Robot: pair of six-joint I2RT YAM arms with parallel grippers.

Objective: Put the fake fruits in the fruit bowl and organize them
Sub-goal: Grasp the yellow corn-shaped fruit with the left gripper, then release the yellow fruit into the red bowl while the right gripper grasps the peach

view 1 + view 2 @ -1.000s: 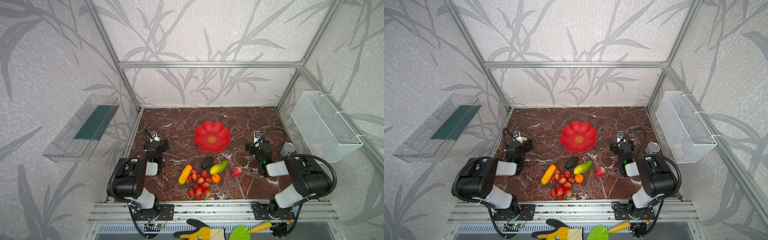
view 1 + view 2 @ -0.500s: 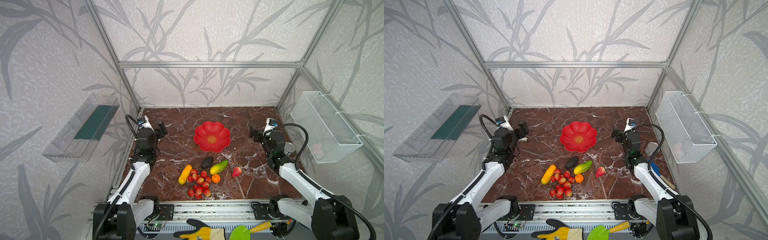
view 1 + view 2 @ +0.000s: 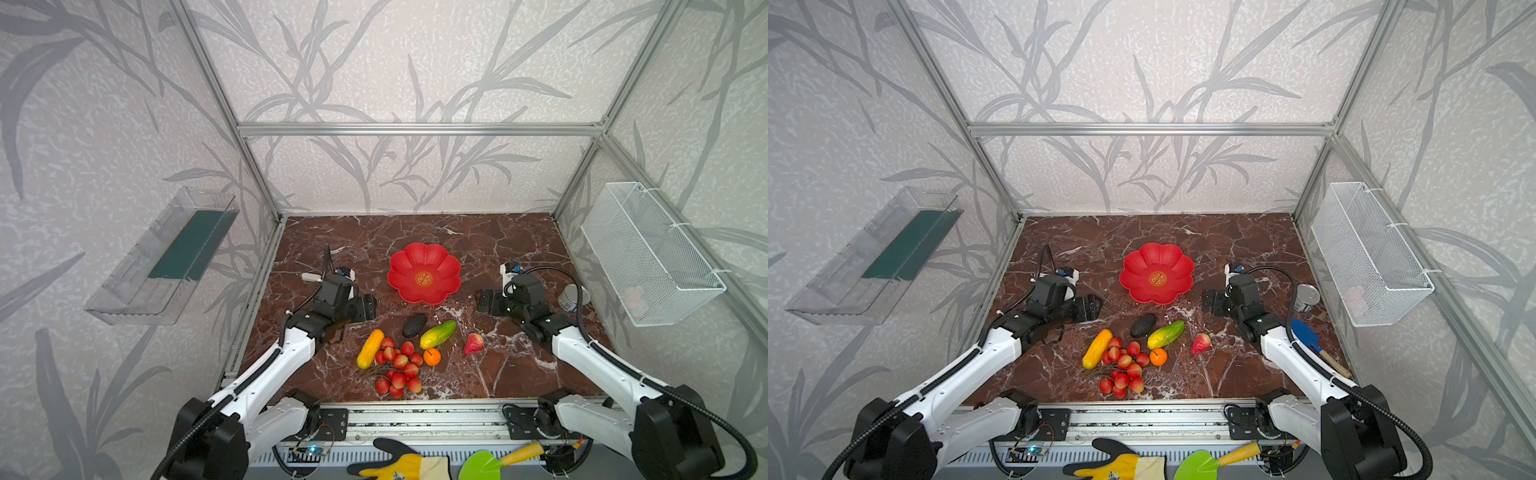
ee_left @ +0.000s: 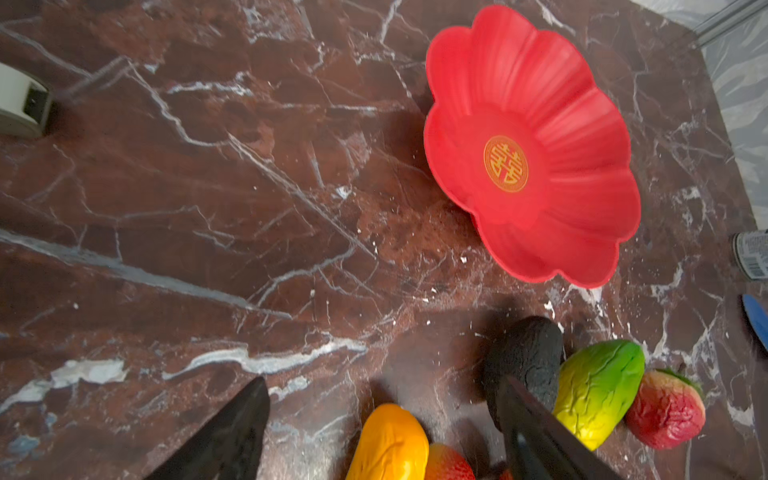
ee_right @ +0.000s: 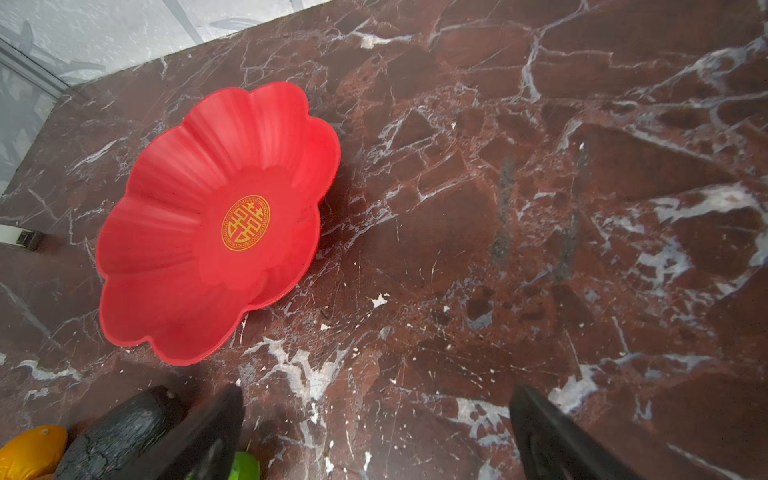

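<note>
The red flower-shaped fruit bowl (image 3: 424, 274) (image 3: 1156, 272) lies empty mid-table. In front of it lie the fake fruits: a yellow-orange oblong one (image 3: 370, 348), a dark avocado (image 3: 414, 325), a green-yellow one (image 3: 437, 334), a small orange (image 3: 432, 356), a red-pink pointed one (image 3: 473, 343) and a bunch of red balls (image 3: 399, 365). My left gripper (image 3: 368, 307) (image 4: 382, 384) hangs open left of the avocado, above the yellow fruit's far end (image 4: 388, 440). My right gripper (image 3: 484, 301) (image 5: 376, 390) is open over bare marble right of the bowl, holding nothing.
A silver tin can (image 3: 573, 297) and a blue trowel (image 3: 1308, 338) lie by the right arm. A white wire basket (image 3: 648, 253) hangs on the right wall, a clear tray (image 3: 166, 257) on the left. A small white object (image 3: 311, 277) lies behind the left gripper.
Both arms have unfolded. The left gripper has moved right and a little back toward the fruits; the right gripper has moved slightly left and back at the bowl's right side.
</note>
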